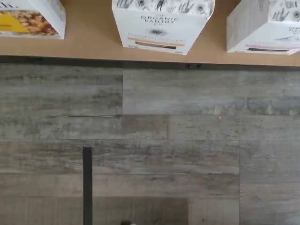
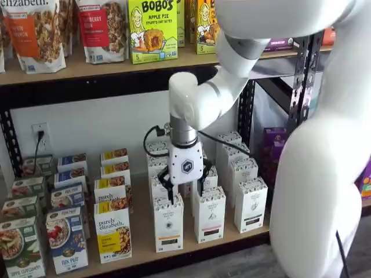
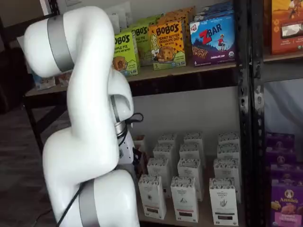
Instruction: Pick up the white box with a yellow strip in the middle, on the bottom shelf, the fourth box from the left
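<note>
The white box [image 1: 161, 26] is a tall carton with a speckled top band, "Organic Pantry" print and a thin yellowish strip low on its front. It stands at the front of the bottom shelf [image 1: 93, 47], a light-brown board with a black rim. In a shelf view it is the front-left white carton [image 2: 168, 223]; it also shows in a shelf view [image 3: 152, 196]. My gripper [image 2: 185, 196] hangs just above and in front of its top. The black fingers [image 2: 169, 190] stand apart with a plain gap and hold nothing. In the other shelf view the arm hides most of the gripper.
A purely elizabeth granola box [image 2: 113, 237] stands to the left of the white box. A like white carton [image 2: 208, 214] with a reddish strip stands to its right, with more cartons in rows behind. Purple boxes [image 3: 286, 198] are at the far right. Grey plank floor [image 1: 164, 140] lies below the shelf.
</note>
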Controlling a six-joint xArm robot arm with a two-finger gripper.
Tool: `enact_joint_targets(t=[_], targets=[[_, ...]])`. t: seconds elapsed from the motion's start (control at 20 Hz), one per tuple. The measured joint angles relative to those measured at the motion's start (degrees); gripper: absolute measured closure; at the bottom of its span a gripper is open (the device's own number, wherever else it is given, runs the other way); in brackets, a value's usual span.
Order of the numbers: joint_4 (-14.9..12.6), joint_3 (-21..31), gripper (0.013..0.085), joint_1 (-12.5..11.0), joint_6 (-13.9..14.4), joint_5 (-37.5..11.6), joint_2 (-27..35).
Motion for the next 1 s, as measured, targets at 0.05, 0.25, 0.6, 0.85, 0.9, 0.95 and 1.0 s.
enact_joint_targets(t=[0.05,0.25,0.6,0.85,0.9,0.95,1.0], targets=[[-0.37,-0.43,0.013,0.22,0.53,-0.48,1.35],[2.47,-1.52,0.013,0.45,-1.6,-2.62,5.72],[0.9,-3.63,0.013,0.02,-0.6,-6.78,12.89],[-1.69,-6.61,0.013,-1.05,0.73,-9.27,18.19],[-1.63,-7.46,0.013,-1.37,0.36,-9.83,19.45],[-1.56,-8.04,0.013,-1.58,0.11,-10.17,20.31],[-1.4,-8.66,0.013,-1.8,-0.26,-10.6,21.19]])
